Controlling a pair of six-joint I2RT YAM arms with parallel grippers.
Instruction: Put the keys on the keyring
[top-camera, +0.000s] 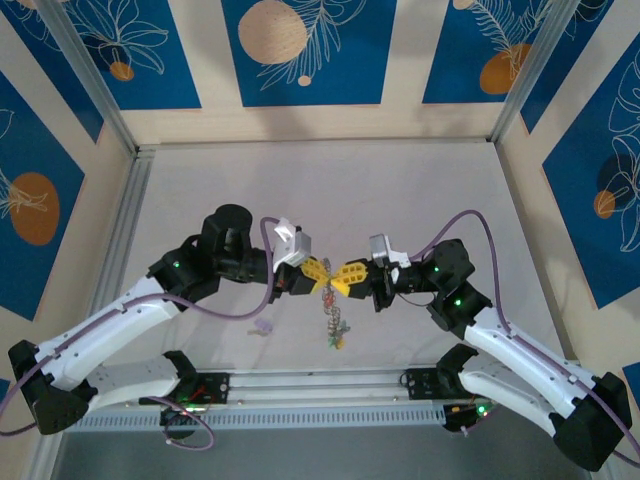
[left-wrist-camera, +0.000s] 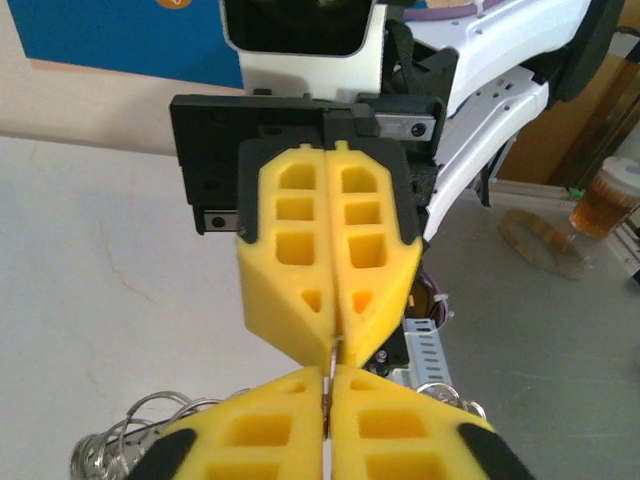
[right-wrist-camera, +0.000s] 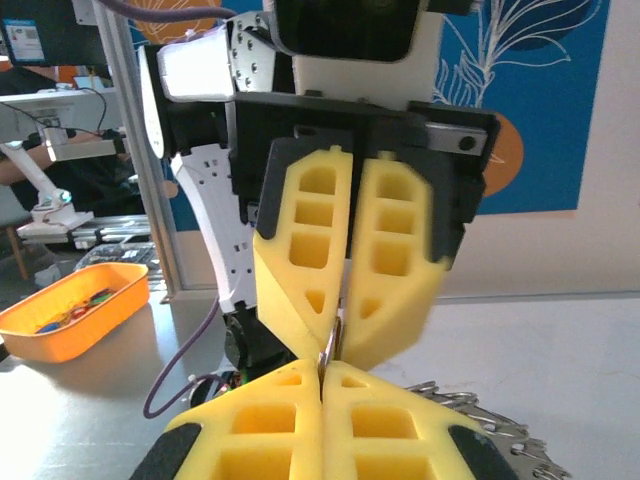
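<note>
Left wrist view looks along the left gripper (left-wrist-camera: 328, 395), whose yellow foam fingers are pressed together on a thin grey metal keyring (left-wrist-camera: 331, 362). A sliver of its wire stands in the seam between them. Tip to tip with it, the right gripper (left-wrist-camera: 338, 340) has its own yellow fingers closed on the same wire, so the keyring is pinched from both sides. A bunch of silvery wire loops (left-wrist-camera: 150, 420) spills out low on the left of the fingers, and another loop shows just to their right. From the top external view, the two grippers meet nose to nose over the middle of the pale grey table (top-camera: 420, 190). A short string of rings runs from under the fingertips toward the arm bases, ending in small keys with coloured plastic heads (top-camera: 336, 338), green and yellow among them. One pale lilac key (top-camera: 263, 327) lies by itself on the table, well apart to the left of that string. Farther out, the right wrist view shows a shallow orange plastic tray (right-wrist-camera: 62, 338) on a surface off to the left, holding a few small coloured pieces too small to identify. The left wrist view shows a clear plastic cup (left-wrist-camera: 608, 185) at the far right edge, partly filled with an amber-brown liquid.
</note>
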